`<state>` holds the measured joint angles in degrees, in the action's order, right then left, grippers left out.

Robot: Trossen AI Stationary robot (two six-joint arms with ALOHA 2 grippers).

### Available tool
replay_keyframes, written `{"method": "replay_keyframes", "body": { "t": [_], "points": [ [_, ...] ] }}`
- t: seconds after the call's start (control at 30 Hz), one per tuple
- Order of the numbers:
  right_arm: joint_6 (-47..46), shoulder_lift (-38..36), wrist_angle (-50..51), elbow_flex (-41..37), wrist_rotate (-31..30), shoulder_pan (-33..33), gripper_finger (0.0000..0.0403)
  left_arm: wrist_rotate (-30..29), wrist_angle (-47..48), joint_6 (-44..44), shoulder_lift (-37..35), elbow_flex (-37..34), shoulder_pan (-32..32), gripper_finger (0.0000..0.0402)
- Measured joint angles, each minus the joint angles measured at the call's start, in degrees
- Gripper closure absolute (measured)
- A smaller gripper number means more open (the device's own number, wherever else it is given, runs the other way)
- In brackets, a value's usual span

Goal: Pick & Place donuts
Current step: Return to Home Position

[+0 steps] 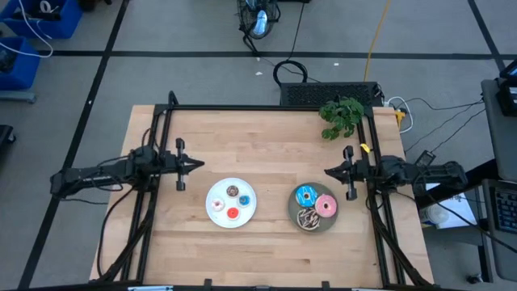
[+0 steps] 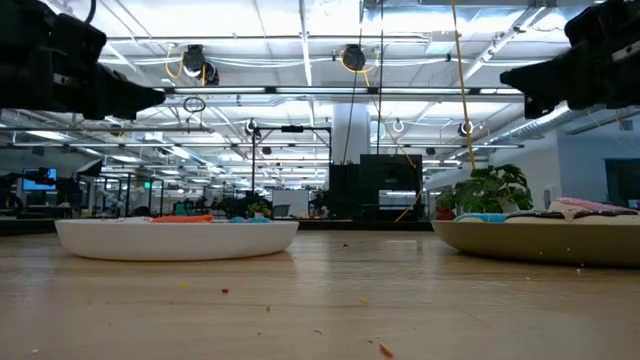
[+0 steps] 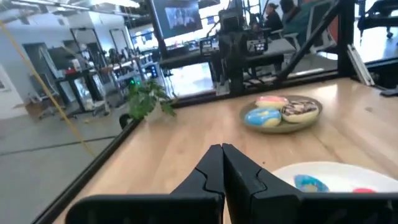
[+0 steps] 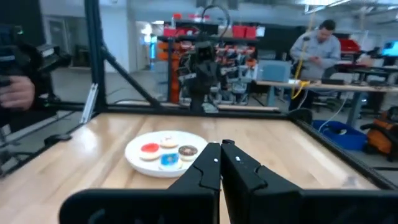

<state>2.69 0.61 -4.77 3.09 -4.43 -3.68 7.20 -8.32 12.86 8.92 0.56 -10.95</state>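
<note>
End effectors, high view: left end effector (image 1: pixel 196 165) hung at the left edge of the surface (image 1: pixel 266 145) and right end effector (image 1: pixel 329 171) at the right edge, both well apart from the plates lying between them.
Donuts, high view: large blue donut (image 1: pixel 304 195), large pink donut (image 1: pixel 326 206) and dark drizzled donut (image 1: pixel 308 218) lay crowded together on the grey plate (image 1: pixel 329 225). Small red donut (image 1: pixel 233 213), small blue donut (image 1: pixel 245 200) and small brown donut (image 1: pixel 233 191) lay on the white plate (image 1: pixel 212 188).
Low view: both plates sat flat, with only the donut tops showing over the rims.
Left wrist view: fingers were pressed together with nothing between them.
Right wrist view: fingers were likewise together and empty.
Handling, judged: the donuts were probably light, stiff toy rings, perhaps smooth. The larger ones were best pinched through the hole, across one side of the ring. The tiny ones were best pinched across their full width.
</note>
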Motion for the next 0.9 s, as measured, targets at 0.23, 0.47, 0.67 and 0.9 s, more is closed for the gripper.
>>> {"method": "replay_keyframes", "body": {
  "t": [0.23, 0.47, 0.67, 0.9],
  "points": [
    [-0.46, -0.05, 1.69, -2.08, 1.68, 3.01, 0.0403, 2.11, 3.42, 2.67, 0.01, 0.00, -3.31, 0.0399],
    [-1.91, 0.19, 0.72, -2.14, 4.83, 4.63, 0.0403, 3.68, 2.05, 1.38, 0.01, 0.00, -3.65, 0.0400],
    [-1.86, 0.19, 1.47, -2.20, 4.83, 4.63, 0.0403, 6.14, 1.88, 2.72, 0.01, 0.02, -3.44, 0.0400],
    [-2.86, 0.19, 1.60, -2.21, 4.87, 4.63, 0.0403, 6.40, 0.06, -0.75, 0.01, 0.02, -3.44, 0.0401]
  ]
}}
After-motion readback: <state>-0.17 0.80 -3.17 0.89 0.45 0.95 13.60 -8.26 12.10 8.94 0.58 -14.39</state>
